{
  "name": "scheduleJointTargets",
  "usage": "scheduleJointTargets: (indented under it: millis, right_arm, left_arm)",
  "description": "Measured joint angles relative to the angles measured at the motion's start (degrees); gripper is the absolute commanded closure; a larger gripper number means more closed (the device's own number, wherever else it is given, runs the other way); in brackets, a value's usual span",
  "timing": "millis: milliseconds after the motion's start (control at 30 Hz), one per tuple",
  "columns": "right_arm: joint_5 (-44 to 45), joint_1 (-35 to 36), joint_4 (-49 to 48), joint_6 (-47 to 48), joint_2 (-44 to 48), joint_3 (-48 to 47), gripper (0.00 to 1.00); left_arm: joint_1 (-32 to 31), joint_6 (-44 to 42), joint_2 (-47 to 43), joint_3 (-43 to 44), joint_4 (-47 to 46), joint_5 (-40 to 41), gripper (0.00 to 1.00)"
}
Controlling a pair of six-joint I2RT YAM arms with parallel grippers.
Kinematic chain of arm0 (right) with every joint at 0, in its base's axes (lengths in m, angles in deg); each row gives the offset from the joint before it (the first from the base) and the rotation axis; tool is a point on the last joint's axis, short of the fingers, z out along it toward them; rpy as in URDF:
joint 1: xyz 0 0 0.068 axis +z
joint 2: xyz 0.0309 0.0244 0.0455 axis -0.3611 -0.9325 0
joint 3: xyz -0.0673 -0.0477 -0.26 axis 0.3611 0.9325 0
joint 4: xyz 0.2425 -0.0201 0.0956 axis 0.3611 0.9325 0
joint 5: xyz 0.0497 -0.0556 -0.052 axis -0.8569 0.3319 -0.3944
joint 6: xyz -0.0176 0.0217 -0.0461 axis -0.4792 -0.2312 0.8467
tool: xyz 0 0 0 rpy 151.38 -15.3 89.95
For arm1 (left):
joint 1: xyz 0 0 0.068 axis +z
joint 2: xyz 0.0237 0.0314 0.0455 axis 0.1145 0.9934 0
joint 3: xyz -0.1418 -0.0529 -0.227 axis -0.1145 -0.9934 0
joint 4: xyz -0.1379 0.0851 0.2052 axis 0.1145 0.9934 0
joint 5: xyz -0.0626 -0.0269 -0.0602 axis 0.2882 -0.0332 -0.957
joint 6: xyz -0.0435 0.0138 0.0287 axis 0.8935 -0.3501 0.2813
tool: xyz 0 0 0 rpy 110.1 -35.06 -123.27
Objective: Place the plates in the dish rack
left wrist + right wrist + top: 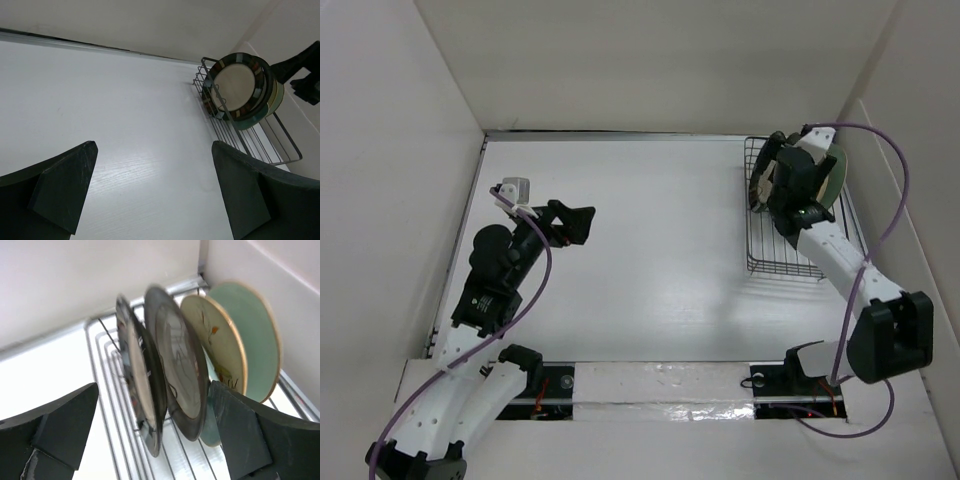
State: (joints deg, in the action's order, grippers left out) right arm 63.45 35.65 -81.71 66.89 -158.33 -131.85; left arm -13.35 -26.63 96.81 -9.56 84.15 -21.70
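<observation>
**A:** What sits closest to the lens?

**B:** The right gripper (154, 387): its two dark fingers (55, 425) fill the lower corners of its wrist view. They are spread wide, with nothing pinched between them.

**A:** And just past them?

**B:** Four plates stand on edge, side by side, in the dish rack (785, 250). From left to right they are the striped-rim plate (137, 390), the brown-rimmed plate (177, 365), the floral plate (212, 340) and the pale-green round plate (255, 340). A pale-green sliver (210, 427) shows low under the floral plate. I can't tell what it is.

**A:** Is the gripper touching any of them?

**B:** The right-hand finger overlaps the floral plate's lower edge in that view, but I can't tell whether they touch.

**A:** Where is the rack?

**B:** It is at the far right of the white table (640, 280), close to the right wall (930, 150). The plates are in its far end, and from above the right arm (840, 255) reaches over them.

**A:** And the left gripper?

**B:** The left gripper (585, 225) is on the left side of the table, well apart from the rack and pointing right. Its fingers (60, 195) are also spread wide, with only bare table showing between them. In its wrist view the striped-rim plate's face is turned towards it.
</observation>
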Motion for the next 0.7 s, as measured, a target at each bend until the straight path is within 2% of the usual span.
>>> scheduleJointTargets:
  millis: [133,367,500,700]
  right_arm:
    - [-4.46,2.01,0.98,-2.08,8.41,-0.02,0.00]
    - [-19.89,15.87,-0.57,-5.55,21.18,1.92,0.00]
    - [-29.07,22.25,-2.19,-6.97,25.20,5.84,0.00]
    - [-33.09,25.27,-2.21,-8.11,25.40,9.81,0.00]
  left_arm:
    - [0.00,0.28,0.52,0.04,0.11,0.55,0.01]
    - [0.00,0.87,-0.48,1.86,0.35,3.54,0.01]
    - [0.00,0.85,-2.29,3.43,0.09,5.68,0.02]
    - [0.00,1.14,-3.50,3.78,-0.72,7.54,0.02]
